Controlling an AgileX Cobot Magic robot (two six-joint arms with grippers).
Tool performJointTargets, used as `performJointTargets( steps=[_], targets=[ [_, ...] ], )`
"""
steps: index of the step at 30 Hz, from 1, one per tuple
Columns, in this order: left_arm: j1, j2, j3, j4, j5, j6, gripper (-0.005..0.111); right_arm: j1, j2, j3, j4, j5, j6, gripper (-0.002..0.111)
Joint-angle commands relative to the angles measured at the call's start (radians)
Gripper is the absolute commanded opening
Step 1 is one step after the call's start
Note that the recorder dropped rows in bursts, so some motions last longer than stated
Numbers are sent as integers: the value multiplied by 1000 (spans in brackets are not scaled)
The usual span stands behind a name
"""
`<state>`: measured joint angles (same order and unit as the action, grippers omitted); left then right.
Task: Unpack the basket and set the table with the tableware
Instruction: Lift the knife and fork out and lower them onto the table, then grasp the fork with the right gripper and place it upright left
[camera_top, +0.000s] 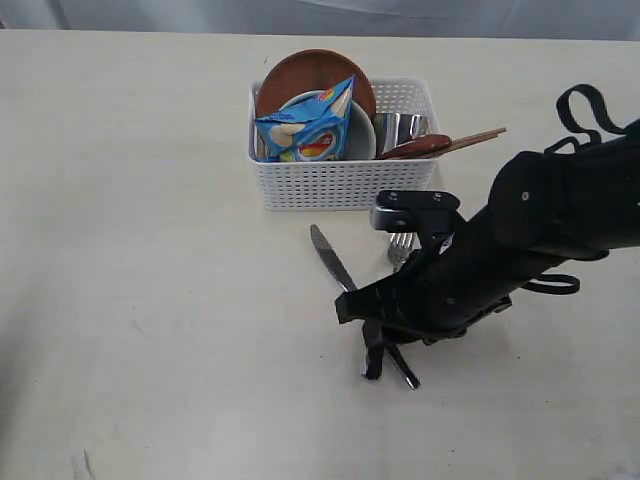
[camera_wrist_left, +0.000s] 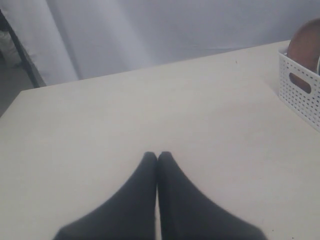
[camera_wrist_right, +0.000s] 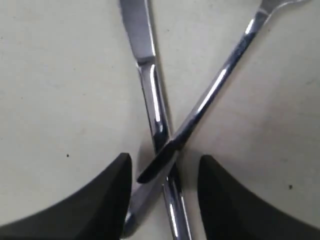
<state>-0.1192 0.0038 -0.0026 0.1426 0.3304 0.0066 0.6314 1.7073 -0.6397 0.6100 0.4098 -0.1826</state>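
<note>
A: Look at the white basket (camera_top: 340, 185)! It has little holes all over its sides. Where is it?

B: It sits toward the back of the table (camera_top: 150, 250), near the middle. The table is big, flat and pale cream.

A: What's inside it?

B: A round brown plate (camera_top: 300, 75) stands on its edge at the back. A pale bowl (camera_top: 360, 130) leans in front of it, and a crinkly blue snack bag (camera_top: 300, 128) covers part of the bowl. Next to them is a shiny steel cup (camera_top: 398, 128). A reddish-brown wooden spoon (camera_top: 415, 147) and the wooden chopsticks (camera_top: 478, 138) poke out over the right rim.

A: And those shiny things on the table?

B: That's the steel knife (camera_top: 330, 255) and the fork (camera_top: 400, 248). They lie flat in front of the basket. Their handles cross like an X, and the blade and the prongs point back toward the basket.

A: Is the right gripper (camera_wrist_right: 165, 160) holding them?

B: No. Its two black fingers (camera_wrist_right: 102, 200) are spread apart, one on each side of the crossed handles. They don't squeeze anything, so its hand is wide and empty.

A: And the left gripper (camera_wrist_left: 157, 156)?

B: Its fingers are pressed tight together with nothing between them. It hangs above the table, apart from the basket.
</note>
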Motion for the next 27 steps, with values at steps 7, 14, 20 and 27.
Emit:
performJointTargets(
  steps=[7, 14, 20, 27],
  targets=[
    [-7, -4, 3, 3, -10, -7, 0, -2, -58, -111, -297, 144, 198, 44],
    [-7, -4, 3, 3, -10, -7, 0, -2, -47, -142, -321, 131, 354, 44],
    [-7, -4, 3, 3, -10, -7, 0, -2, 20, -142, -324, 50, 383, 44],
    [-7, -4, 3, 3, -10, -7, 0, -2, 58, -152, -324, -4, 408, 44]
  ],
)
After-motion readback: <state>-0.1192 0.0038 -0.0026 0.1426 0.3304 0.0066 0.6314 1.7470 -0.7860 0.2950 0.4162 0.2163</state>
